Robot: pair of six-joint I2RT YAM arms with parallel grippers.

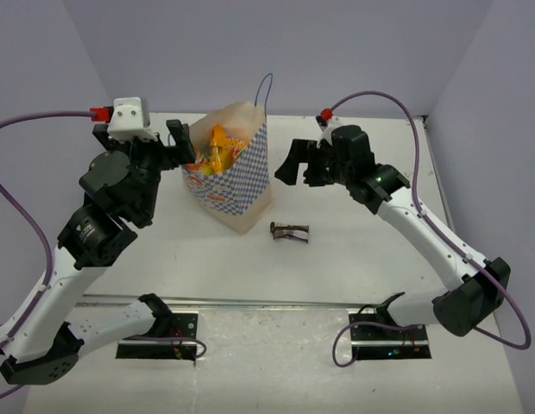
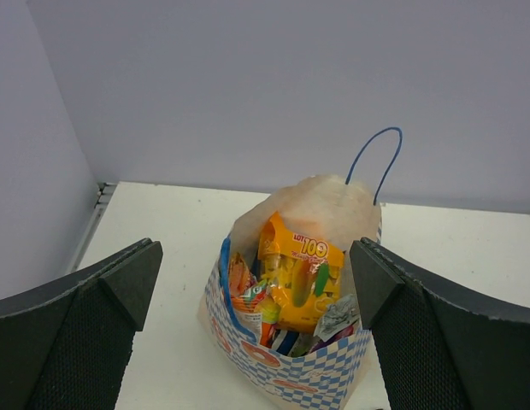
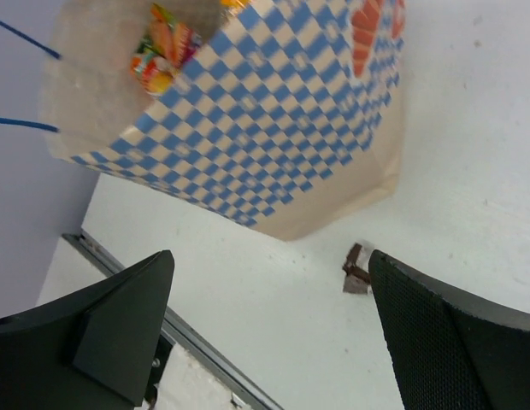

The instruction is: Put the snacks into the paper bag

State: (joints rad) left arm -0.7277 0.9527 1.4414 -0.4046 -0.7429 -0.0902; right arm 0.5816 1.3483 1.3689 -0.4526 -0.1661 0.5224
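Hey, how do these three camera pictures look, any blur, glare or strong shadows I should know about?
Top external: even, soft light, sharp throughout, only faint shadows beside the paper bag and the brown bar. Left wrist: snacks in the bag sharp, no strong glare, its own fingers dark and slightly soft. Right wrist: tilted frame, checkered bag side blurred by motion, bar small, its fingers near black.

Paper bag [image 2: 282,376] upright and open on the table [image 2: 162,222], stuffed with packets; yellow-orange bag [image 2: 299,273] on top, centre. Blue cord handle [image 2: 386,130] loops up at the far rim. Left pincer [image 2: 255,256] spread wide, fingers [image 2: 77,333] in the lower corners, clear of the bag.
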